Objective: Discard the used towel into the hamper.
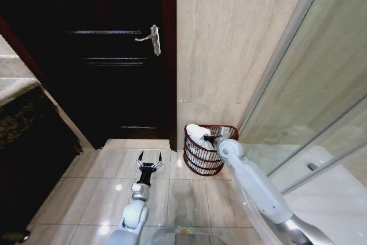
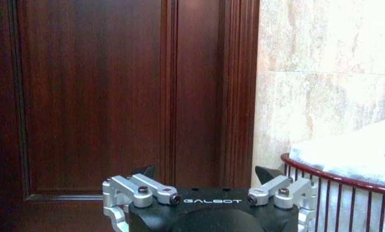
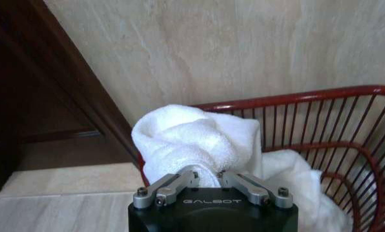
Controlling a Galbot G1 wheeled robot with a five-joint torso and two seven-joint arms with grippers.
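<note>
White terry towel (image 3: pixel 192 140) is bunched in my right gripper (image 3: pixel 209 175), jaws pinched nearly closed on a fold of it. The towel's bulk sits over the rim of the hamper (image 1: pixel 198 156), part already draped inside, part humped above the near edge. The hamper, red-brown with open slats, stands on the tiled floor (image 1: pixel 103 199) at the foot of the marble wall (image 1: pixel 229 38), in the corner between the dark door (image 1: pixel 109 55) and the glass shower panel (image 1: pixel 309 84). From the left wrist view the towel's white mound rides above the rim.

My left gripper (image 1: pixel 149 160) hovers low over the floor tiles just beside the hamper, on the door side, jaws spread wide, holding nothing.

Step, as I judge it: drop phase, towel at the hamper but not released. Next move likely calls for opening the right jaws with the towel centred over the opening, maybe a small push inward first, since the hump near the rim could slide out over the edge.
</note>
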